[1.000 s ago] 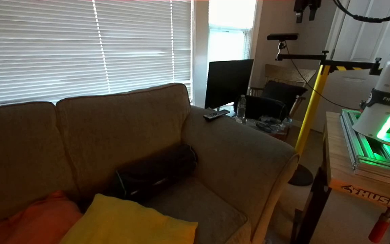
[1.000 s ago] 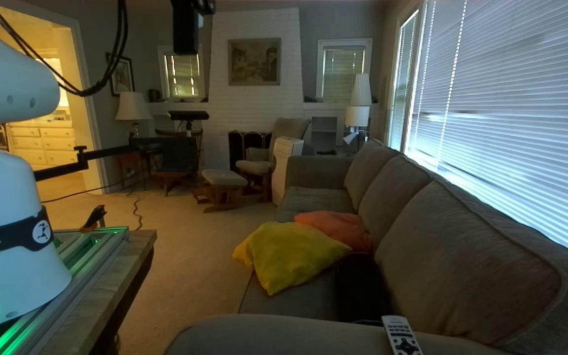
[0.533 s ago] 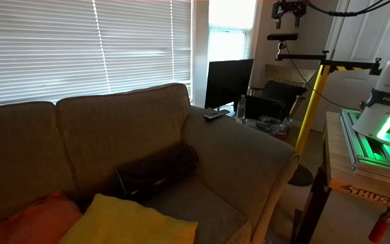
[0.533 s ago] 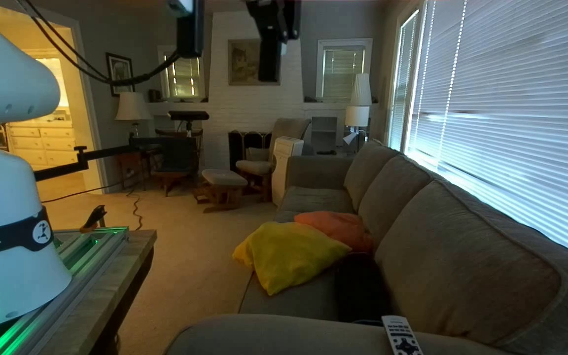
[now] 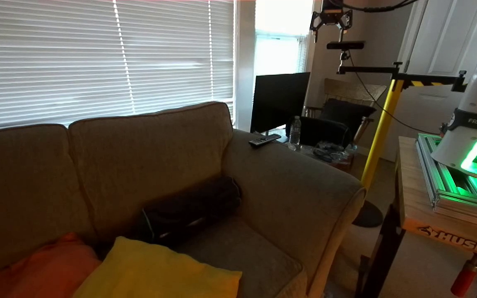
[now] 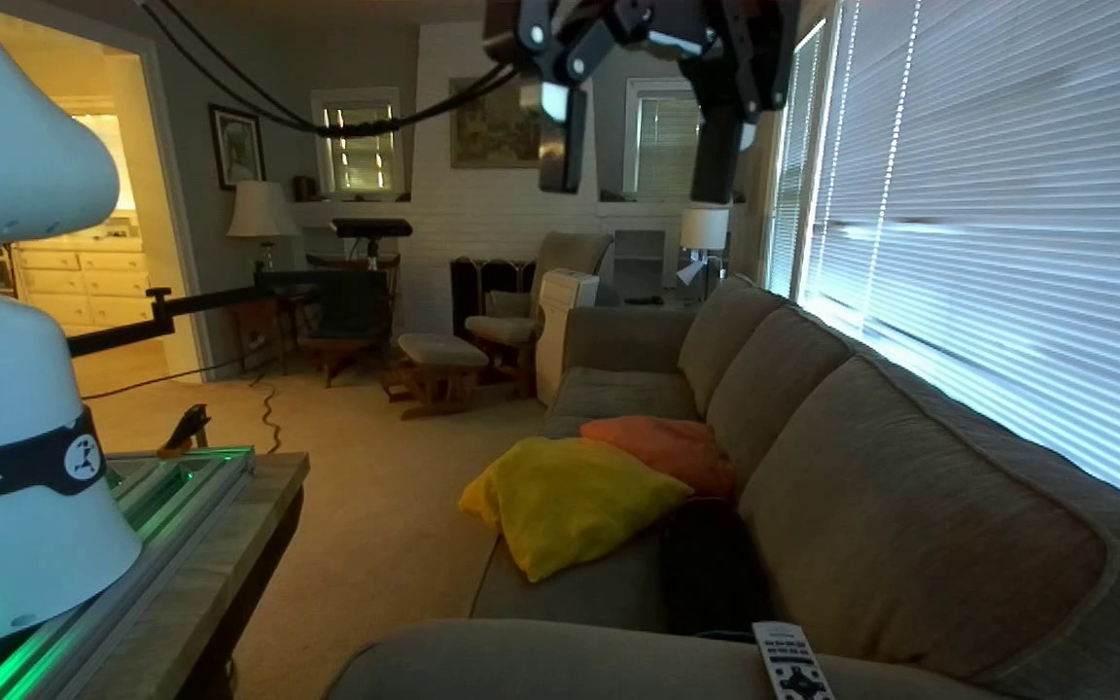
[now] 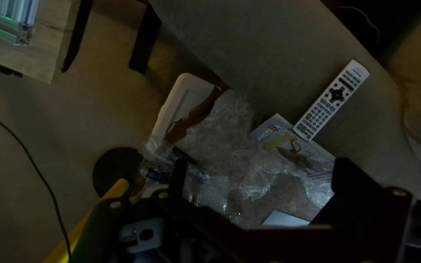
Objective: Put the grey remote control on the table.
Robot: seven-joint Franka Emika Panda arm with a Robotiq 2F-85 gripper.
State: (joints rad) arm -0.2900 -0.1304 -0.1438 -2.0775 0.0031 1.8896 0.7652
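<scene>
- Plainly, the gripper (image 6: 637,185) grasps nothing: in an exterior view its 2 fingers stand wide apart, with nothing between them.
- The grey remote control (image 7: 331,99) lies flat, buttons up, on the sofa armrest (image 7: 265,51), well below the gripper in both exterior views.
- Seen from the wrist, it sits up and to the right of the gap between the fingertips, so the next move probably calls for a shift that way, then a descent.
- Its long axis slants from upper right to lower left in the wrist view, while the 2 fingertips face each other level across that view; a wrist turn would likely let them straddle the narrow sides.
- Its lower end meets a flat printed item (image 7: 292,148) in the wrist view; whether they touch, I cannot tell.
- What I take for the table (image 7: 196,118) stands just beside the armrest, strewn with clear plastic (image 7: 258,184), so setting down may need a chosen spot.
</scene>
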